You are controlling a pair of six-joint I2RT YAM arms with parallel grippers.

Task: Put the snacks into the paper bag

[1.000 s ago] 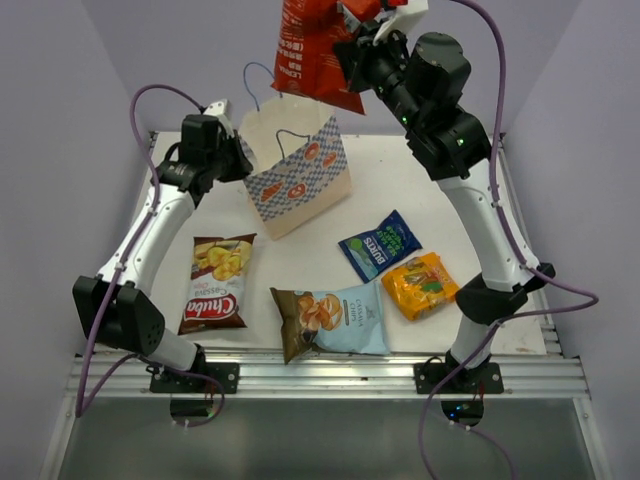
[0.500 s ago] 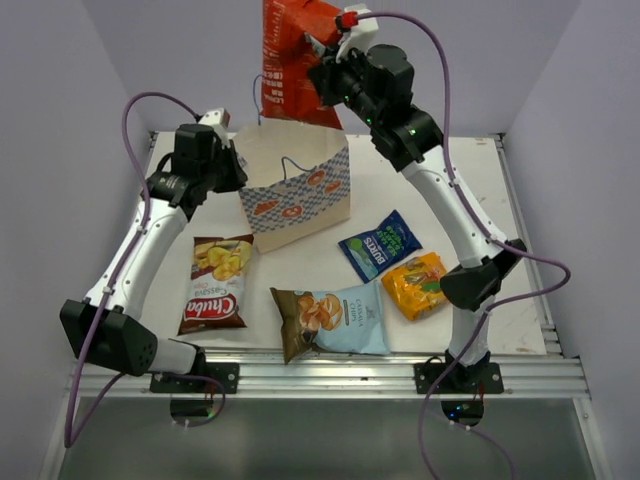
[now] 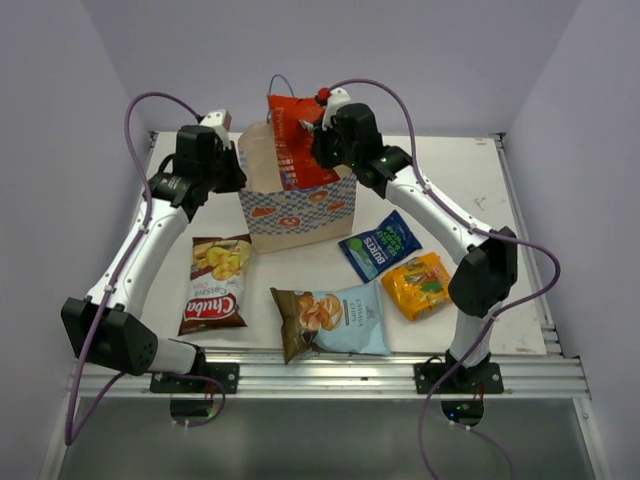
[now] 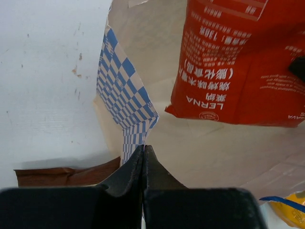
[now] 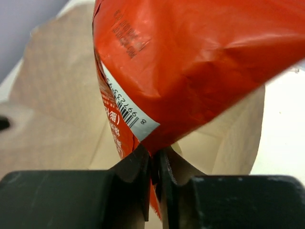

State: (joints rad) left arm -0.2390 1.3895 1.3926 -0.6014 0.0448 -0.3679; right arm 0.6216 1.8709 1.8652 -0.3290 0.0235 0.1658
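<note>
The cream paper bag [image 3: 296, 208] with a blue checkered band stands upright at the back of the table, its mouth open. My left gripper [image 3: 238, 172] is shut on the paper bag's left rim [image 4: 127, 125], pinching the checkered edge between its fingertips. The red chip bag [image 3: 296, 140] hangs with its lower part inside the bag's mouth. My right gripper [image 5: 155, 155] is starting to open on the red chip bag's [image 5: 190, 62] edge, above the bag's cream inside [image 5: 57, 109]. In the left wrist view the red chip bag [image 4: 243, 62] hangs over the bag's floor [image 4: 214, 152].
On the table in front of the bag lie the brown-and-maroon cassava chip bag [image 3: 218, 283], the brown-and-light-blue chip bag [image 3: 330, 318], the small dark blue packet [image 3: 380, 244] and the small orange packet [image 3: 420, 284]. Purple walls close the back and sides.
My right gripper has come down and to the left, lowering the red chip bag from high above into the paper bag's mouth. The left gripper kept hold of the rim.
</note>
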